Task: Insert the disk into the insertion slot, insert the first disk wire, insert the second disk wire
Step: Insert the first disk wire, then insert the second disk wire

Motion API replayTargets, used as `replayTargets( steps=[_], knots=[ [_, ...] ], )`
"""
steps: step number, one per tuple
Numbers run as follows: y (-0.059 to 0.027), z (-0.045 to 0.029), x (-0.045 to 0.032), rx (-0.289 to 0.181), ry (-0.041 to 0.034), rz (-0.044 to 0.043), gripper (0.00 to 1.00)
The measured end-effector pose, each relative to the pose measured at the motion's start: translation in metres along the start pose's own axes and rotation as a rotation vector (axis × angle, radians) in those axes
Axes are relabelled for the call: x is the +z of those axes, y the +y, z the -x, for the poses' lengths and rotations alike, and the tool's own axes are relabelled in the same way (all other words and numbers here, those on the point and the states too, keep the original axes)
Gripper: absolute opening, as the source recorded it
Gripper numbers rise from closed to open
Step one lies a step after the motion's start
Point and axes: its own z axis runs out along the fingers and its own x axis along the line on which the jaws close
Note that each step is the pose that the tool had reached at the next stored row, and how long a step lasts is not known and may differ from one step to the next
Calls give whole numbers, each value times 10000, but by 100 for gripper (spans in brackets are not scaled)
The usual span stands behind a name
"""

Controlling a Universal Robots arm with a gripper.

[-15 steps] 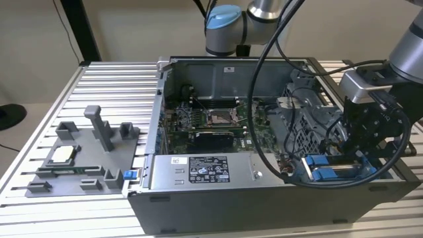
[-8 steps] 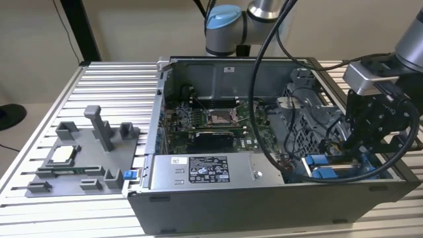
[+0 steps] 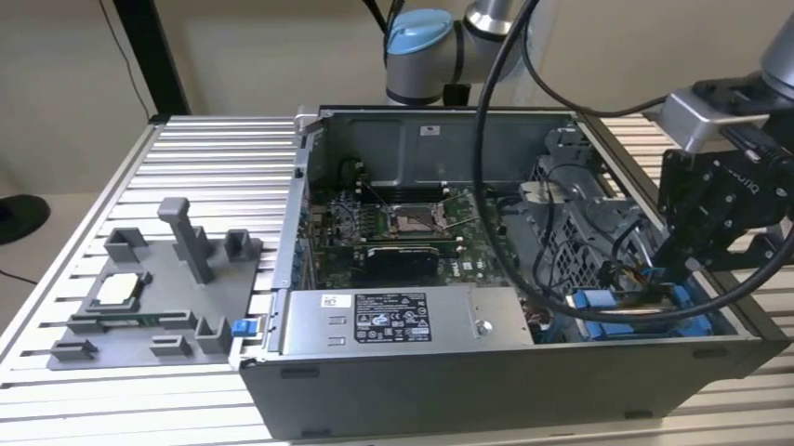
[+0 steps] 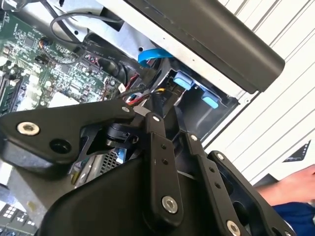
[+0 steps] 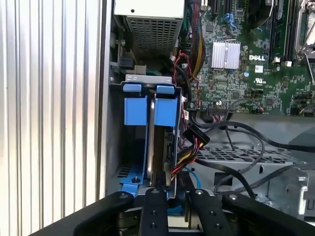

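An open computer case lies on the table. The insertion slot point(image 3: 639, 314) point(image 5: 147, 110), a blue plastic bay with square blue tabs, sits at the case's front corner on the exterior view's right. A thin silver and dark slab, the disk point(image 5: 155, 147), stands edge-on inside it between blue rails. My gripper point(image 3: 680, 269) point(image 5: 172, 206) point(image 4: 145, 110) hangs right over the bay's end, next to a bundle of red, yellow and black wires with a black plug point(image 5: 193, 136). A blue flat cable point(image 5: 193, 177) point(image 4: 153, 55) curls beside it.
A grey labelled power-supply box point(image 3: 397, 321) fills the case's front. The motherboard point(image 3: 397, 223) lies behind it. The arm's black cable point(image 3: 496, 186) hangs across the case. A grey fixture plate point(image 3: 149, 297) stands on the exterior view's left. A hand and blue sleeve point(image 4: 290, 189) rest nearby.
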Motion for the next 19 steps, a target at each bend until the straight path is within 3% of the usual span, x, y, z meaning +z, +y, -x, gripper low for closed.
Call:
replayTargets(
  steps=[19],
  knots=[
    [-190, 162, -24, 1, -93, -59, 100]
  ],
)
